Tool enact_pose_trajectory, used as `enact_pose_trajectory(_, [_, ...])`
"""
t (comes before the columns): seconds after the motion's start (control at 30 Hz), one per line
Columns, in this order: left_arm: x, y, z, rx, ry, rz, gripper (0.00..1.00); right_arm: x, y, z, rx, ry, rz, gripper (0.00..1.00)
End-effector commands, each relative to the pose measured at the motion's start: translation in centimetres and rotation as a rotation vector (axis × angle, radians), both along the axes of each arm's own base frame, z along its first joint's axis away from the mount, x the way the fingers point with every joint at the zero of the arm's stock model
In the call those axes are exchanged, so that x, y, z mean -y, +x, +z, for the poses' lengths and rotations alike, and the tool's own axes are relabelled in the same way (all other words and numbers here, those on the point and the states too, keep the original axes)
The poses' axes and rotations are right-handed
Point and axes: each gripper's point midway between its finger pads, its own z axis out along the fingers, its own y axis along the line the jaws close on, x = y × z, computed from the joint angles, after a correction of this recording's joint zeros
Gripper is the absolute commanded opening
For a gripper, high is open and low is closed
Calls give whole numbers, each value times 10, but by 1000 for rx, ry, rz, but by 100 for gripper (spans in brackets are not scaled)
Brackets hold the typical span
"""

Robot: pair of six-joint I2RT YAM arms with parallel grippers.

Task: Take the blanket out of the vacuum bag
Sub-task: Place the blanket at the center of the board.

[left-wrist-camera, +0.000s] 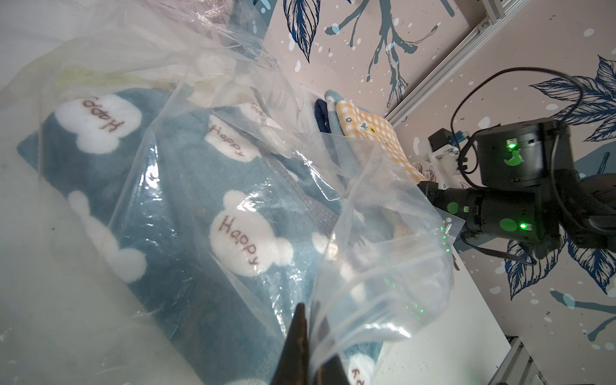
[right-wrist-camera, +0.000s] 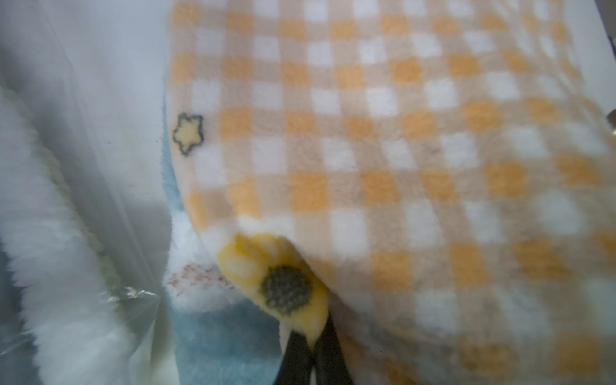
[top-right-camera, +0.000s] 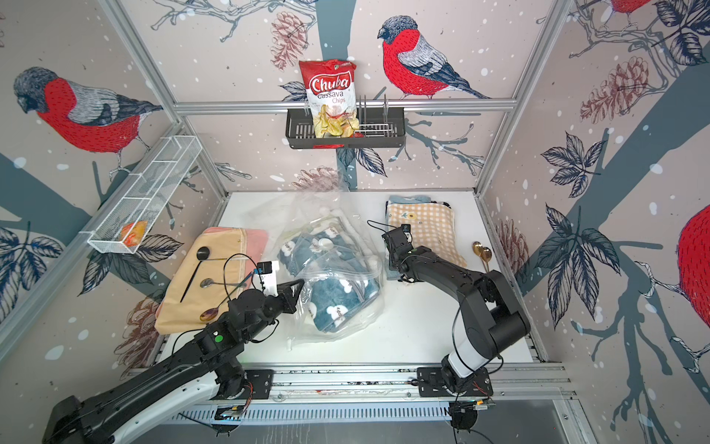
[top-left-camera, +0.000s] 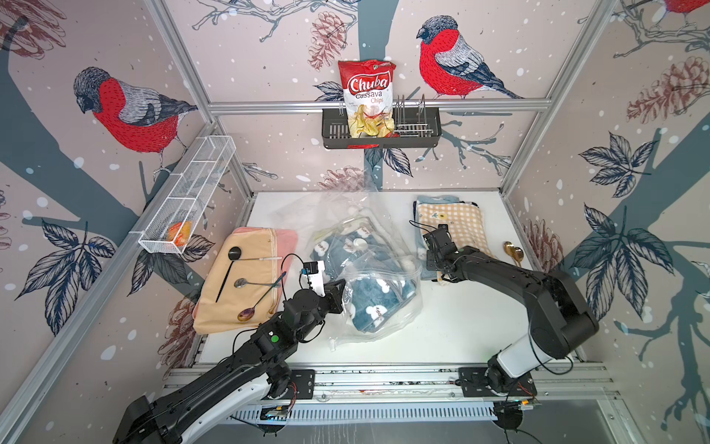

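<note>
Bird-print walls enclose a white table (top-left-camera: pixel 461 319), where in both top views the vacuum bag (top-left-camera: pixel 378 269) with the blue blanket (top-left-camera: pixel 378 303) inside is seen at centre, the left gripper (top-left-camera: pixel 340 294) at its 9 o'clock. In the left wrist view that gripper is pinched shut on the bag's film. In the right wrist view the right gripper (right-wrist-camera: pixel 313 350) is clamped on the checked towel (right-wrist-camera: pixel 383 133), at the bag's 3 o'clock; pulling would likely drag the wrong cloth.

vacuum bag (top-left-camera: pixel 378 276): showing clear | blanket (top-left-camera: pixel 380 303): showing teal with white "Happy" clouds | checked cloth (top-left-camera: pixel 453 223): showing orange-white gingham, sunflower, star | folded cloth (top-left-camera: pixel 234 284): showing peach | chip bag (top-left-camera: pixel 367 92): showing red-white
</note>
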Motion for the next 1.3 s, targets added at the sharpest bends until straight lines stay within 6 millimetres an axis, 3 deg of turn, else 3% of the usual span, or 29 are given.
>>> enact_pose_trajectory(0.0, [0, 2, 3, 5, 0, 3, 0, -1, 2, 25, 54, 49, -7, 0])
enact_pose_trajectory(0.2, [5, 3, 7, 11, -10, -10, 0, -12, 8, 75, 108, 185, 62, 0])
enact_pose_trajectory(0.33, [8, 3, 8, 10, -17, -22, 0, -22, 17, 83, 96, 250, 100, 0])
enact_pose_trajectory(0.6, [5, -1, 9, 8, -20, -25, 0, -64, 1, 30, -68, 376, 207, 1])
enact_pose_trajectory(0.63, [4, -1, 10, 11, -23, -22, 0, -67, -2, 24, -81, 390, 210, 4])
enact_pose_trajectory(0.7, [4, -1, 11, 14, -21, -19, 0, -65, -6, 10, -99, 393, 192, 25])
enact_pose_trajectory(0.87, [6, 0, 6, 6, -16, -26, 0, -60, -12, -18, -174, 423, 174, 46])
enact_pose_trajectory(0.97, [7, 0, 1, -4, -13, -31, 0, -56, -11, -4, -149, 455, 172, 52])
enact_pose_trajectory(1.07, [7, -1, 0, -5, -18, -31, 0, -52, -6, 32, -78, 498, 179, 56])
enact_pose_trajectory(1.17, [8, -1, -2, -5, -24, -37, 0, -27, 4, 67, 19, 510, 116, 58])
enact_pose_trajectory(1.27, [10, -2, -6, -12, -26, -44, 0, 17, 13, 79, 83, 553, -10, 58])
